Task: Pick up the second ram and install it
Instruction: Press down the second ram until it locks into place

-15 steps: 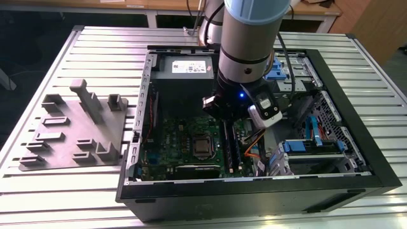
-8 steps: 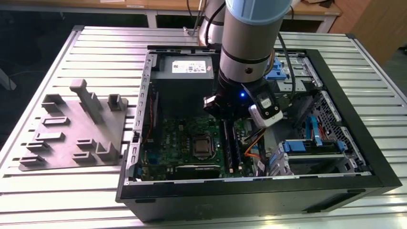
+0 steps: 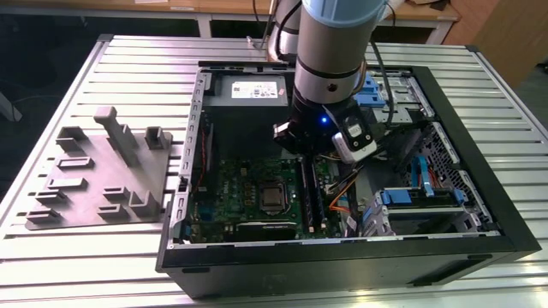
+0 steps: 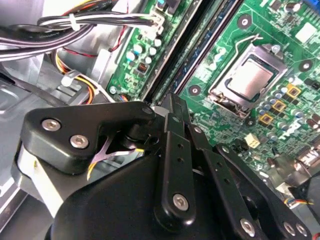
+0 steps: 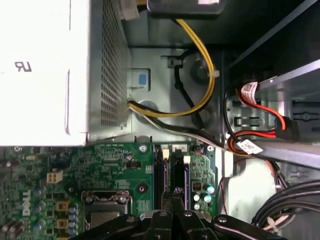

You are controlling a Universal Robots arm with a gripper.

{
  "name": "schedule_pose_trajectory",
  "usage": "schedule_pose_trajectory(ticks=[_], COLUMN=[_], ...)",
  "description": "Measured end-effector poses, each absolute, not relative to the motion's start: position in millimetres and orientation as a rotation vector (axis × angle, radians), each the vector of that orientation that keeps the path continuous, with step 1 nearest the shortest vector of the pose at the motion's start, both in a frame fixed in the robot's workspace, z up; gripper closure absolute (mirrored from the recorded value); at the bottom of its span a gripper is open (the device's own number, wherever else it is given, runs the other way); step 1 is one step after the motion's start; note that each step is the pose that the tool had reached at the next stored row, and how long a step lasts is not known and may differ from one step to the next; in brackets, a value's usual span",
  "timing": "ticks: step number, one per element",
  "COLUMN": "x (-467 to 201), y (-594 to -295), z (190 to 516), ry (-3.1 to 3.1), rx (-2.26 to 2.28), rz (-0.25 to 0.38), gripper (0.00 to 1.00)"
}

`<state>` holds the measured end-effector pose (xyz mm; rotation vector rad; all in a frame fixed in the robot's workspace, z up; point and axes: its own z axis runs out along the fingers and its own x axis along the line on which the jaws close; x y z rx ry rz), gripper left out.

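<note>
the arm reaches down into the open computer case [image 3: 342, 263], which lies on its side on the slatted desk [image 3: 479, 70] so that the green board [image 3: 231, 186] faces up and can be reached from above. the hand [image 3: 304, 156] sits in the centre of the exterior view, low over the far end of the long black slots beside the processor socket [image 3: 272, 196]. in both wrist views its fingers [image 5: 165, 210] are drawn narrow, close together, with the tips right over the slot rails. we cannot tell whether they pinch a thin edge or only rest above it.

we take the second ram [image 3: 308, 199] to be the long dark strip standing on edge in the slots just below the hand, running toward the near wall of the case. that suits a stick lined up with its slot, but we cannot tell whether it is fully seated.

on the exterior view's left, a grey holder tray [image 3: 94, 173] lies on the desk, right beside the case.

as for writing, the power supply box [image 3: 248, 90] carries a pale label, and small white tags [image 5: 247, 146] hang on the red cable in the first wrist view. the board has white print too. we leave all of it unread.
</note>
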<state>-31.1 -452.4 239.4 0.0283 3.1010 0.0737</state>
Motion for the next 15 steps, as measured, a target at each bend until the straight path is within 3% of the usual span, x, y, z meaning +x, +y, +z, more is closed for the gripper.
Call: schedule_pose_trajectory(ticks=[15], x=[-31], y=[-445], z=[227], ry=[3.101], rx=[0.028], rz=[0.074], gripper=[0.90])
